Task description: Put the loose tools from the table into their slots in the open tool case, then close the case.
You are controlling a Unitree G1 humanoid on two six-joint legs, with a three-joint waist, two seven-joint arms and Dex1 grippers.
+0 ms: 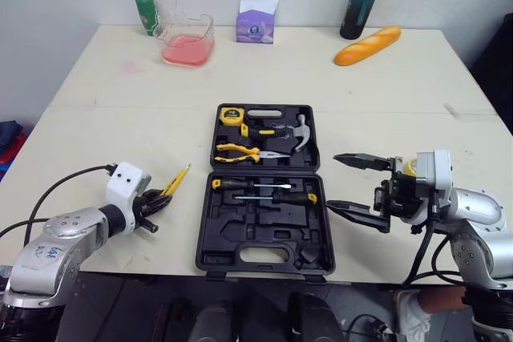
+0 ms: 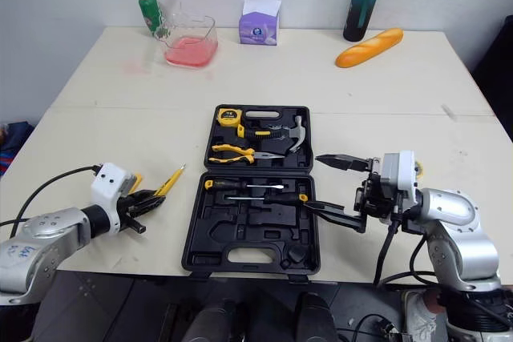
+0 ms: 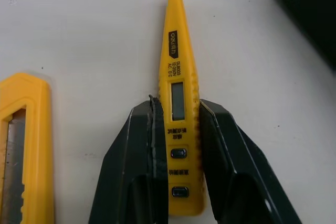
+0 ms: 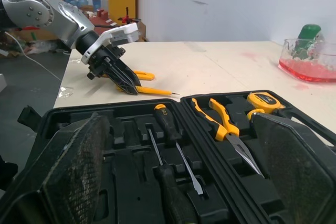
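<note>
As left hand (image 3: 178, 103) pinches tester (image 3: 177, 56), nearly closed

Open tool case (image 1: 264, 190) front and centre on the surface (image 1: 112, 94).
Left of it lies the tester pen (image 3: 176, 51), between the fingers of the left end effector (image 3: 177, 106), the utility knife (image 3: 23, 150) just beside it; the right end effector (image 1: 333, 181) sits right of the case. The rear half holds pliers (image 1: 240, 151), hammer (image 1: 298, 134) and tape measure (image 1: 232, 115), the front half screwdrivers (image 1: 264, 191).
</note>
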